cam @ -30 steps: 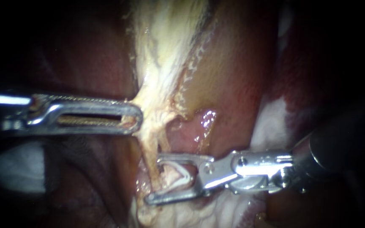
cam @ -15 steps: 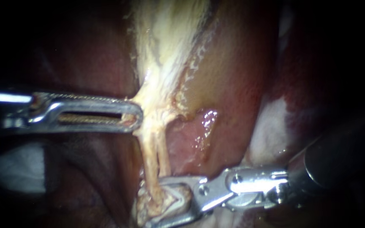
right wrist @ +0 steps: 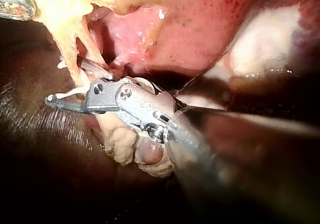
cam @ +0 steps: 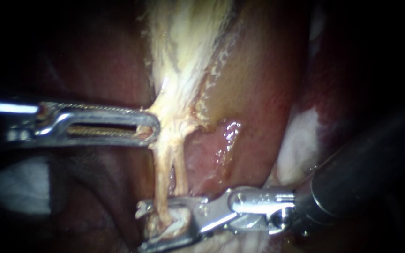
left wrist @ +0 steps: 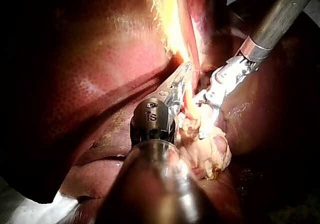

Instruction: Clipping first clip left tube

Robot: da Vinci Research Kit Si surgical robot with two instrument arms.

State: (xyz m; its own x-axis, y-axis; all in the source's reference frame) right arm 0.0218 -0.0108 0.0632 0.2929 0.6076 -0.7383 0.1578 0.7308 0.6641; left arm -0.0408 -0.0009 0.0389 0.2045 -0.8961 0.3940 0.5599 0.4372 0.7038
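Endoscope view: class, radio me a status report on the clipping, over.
Left instrument shut on pale tissue. Right instrument open astride left tube, clip not yet closed. Right tube close beside.

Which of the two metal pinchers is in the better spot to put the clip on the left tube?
The right instrument. The left tube lies between its open jaws, while the left instrument has its jaws shut on pale tissue above, busy holding it.
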